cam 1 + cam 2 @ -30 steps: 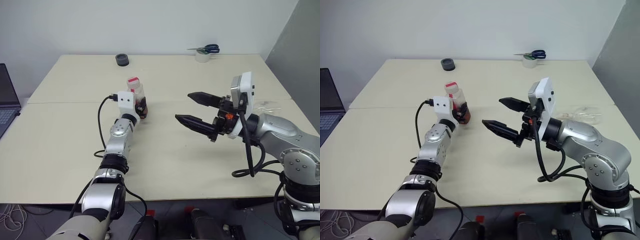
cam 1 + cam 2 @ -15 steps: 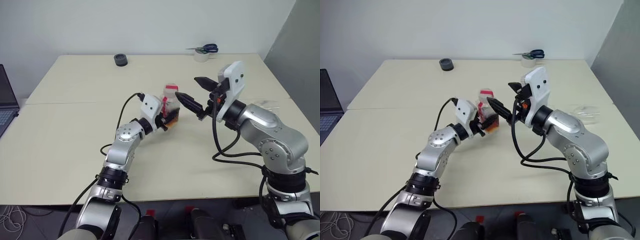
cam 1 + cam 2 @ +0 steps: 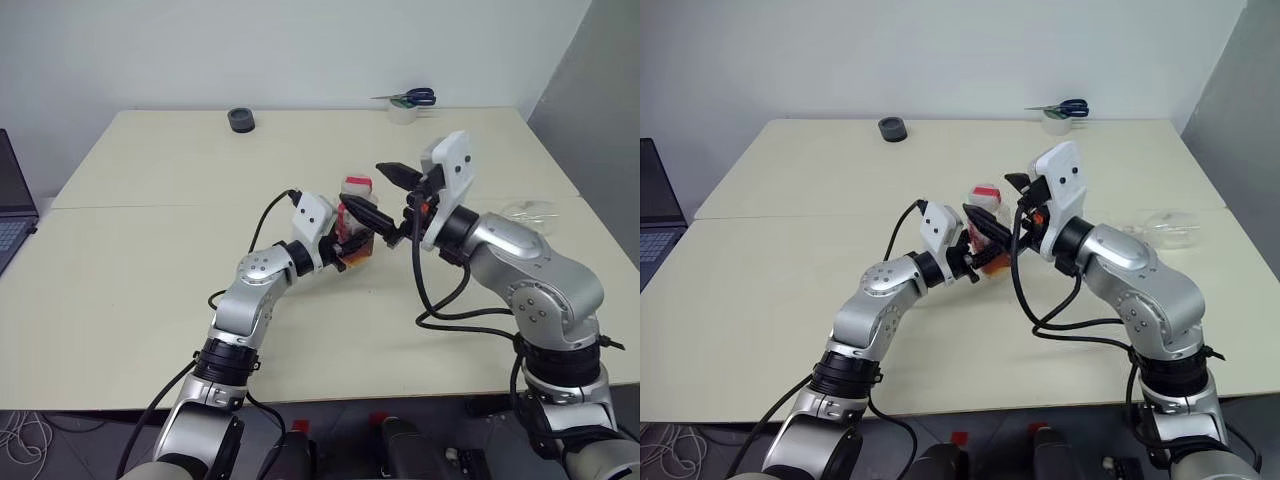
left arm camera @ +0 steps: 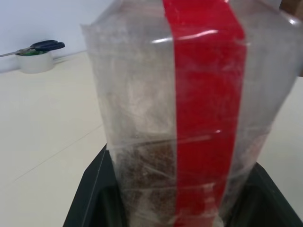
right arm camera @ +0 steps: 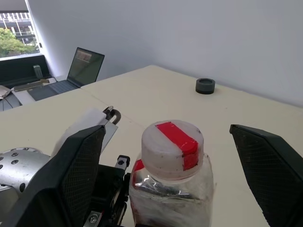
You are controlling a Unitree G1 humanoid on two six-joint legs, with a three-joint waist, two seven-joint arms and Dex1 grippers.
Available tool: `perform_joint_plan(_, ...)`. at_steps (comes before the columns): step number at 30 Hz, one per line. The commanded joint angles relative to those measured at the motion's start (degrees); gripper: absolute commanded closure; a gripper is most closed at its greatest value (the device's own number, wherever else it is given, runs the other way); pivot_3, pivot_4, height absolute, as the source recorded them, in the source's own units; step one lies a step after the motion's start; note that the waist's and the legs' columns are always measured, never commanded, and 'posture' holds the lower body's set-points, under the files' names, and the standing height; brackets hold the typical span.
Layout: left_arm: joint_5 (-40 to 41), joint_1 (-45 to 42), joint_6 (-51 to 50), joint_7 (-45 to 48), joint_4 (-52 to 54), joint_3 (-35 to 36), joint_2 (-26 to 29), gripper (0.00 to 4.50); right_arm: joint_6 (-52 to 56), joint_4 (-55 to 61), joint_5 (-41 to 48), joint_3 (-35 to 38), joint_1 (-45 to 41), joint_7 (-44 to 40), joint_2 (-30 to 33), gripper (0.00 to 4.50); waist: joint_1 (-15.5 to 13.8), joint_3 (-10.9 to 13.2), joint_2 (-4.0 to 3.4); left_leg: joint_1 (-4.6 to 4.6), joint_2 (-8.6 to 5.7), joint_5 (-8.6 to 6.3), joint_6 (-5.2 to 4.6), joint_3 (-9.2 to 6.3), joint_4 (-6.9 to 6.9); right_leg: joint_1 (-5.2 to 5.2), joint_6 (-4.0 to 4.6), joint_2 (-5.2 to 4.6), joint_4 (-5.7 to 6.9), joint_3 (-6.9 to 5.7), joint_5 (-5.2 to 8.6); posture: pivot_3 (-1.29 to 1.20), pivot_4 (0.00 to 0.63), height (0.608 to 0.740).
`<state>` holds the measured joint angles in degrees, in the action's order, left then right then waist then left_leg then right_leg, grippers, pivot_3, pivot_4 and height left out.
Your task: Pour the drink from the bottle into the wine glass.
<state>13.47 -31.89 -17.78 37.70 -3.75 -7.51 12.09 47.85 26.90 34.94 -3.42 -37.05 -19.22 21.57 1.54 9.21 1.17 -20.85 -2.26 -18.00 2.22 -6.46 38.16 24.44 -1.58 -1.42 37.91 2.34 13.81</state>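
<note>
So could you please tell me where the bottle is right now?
The bottle is near the table's middle, held upright in the left claw, with the open right claw straddling its cap.

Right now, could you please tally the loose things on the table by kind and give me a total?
Bottle, held in the left gripper: 1
Wine glass, lying on its side: 1
Tape roll: 1
Scissors: 1
Dark round object: 1
Total: 5

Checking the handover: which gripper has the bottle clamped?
The left gripper is shut on the bottle; the right gripper stands open around its cap.
</note>
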Motion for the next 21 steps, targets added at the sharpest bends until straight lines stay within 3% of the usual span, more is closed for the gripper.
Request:
perform_joint_plan(1, 0.9, -0.7, 0.1, 0.7, 4.3, -0.3, -0.1, 2.69, -1.1, 0.6, -0.7, -0.2, -1.0, -0.8, -0.5, 0.0, 0.0, 0.0, 0.0, 0.0, 0.0, 0.0, 0.0, 0.0, 0.0, 0.0, 0.0, 0.0, 0.0, 0.0, 0.0, 0.0, 0.15, 0.74)
perform_joint_plan(16, 0.6, -0.1, -0.3, 1.0, 5.6, -0.9, 0.0, 2.69, -1.3, -1.0, -1.8, 0.8, -1.3, -1.3, -2.8, 0.0, 0.0, 0.0, 0.0, 0.0, 0.0, 0.0, 0.0, -0.01, 0.0, 0.0, 0.0, 0.0, 0.0, 0.0, 0.0, 0.0, 0.15, 0.74)
perform_joint_plan(19, 0.6, -0.5, -0.1, 1.0, 5.1, -1.0, -0.1, 2.69, -1.3, -1.0, -2.0, 0.6, -0.9, -1.8, -2.6, 0.64, 0.0, 0.0, 0.0, 0.0, 0.0, 0.0, 0.0, 0.0, 0.0, 0.0, 0.0, 0.0, 0.0, 0.01, 0.0, 0.0, 0.15, 0.74)
perform_joint_plan(21, 0.5, -0.8, 0.0, 1.0, 4.8, -0.9, -0.1, 2.69, -1.4, -1.0, -2.2, 0.4, -0.7, -2.0, -2.4, 1.31, 0.0, 0.0, 0.0, 0.01, 0.0, 0.0, 0.0, 0.0, 0.0, 0.0, 0.0, 0.0, 0.01, 0.0, 0.0, 0.0, 0.15, 0.74)
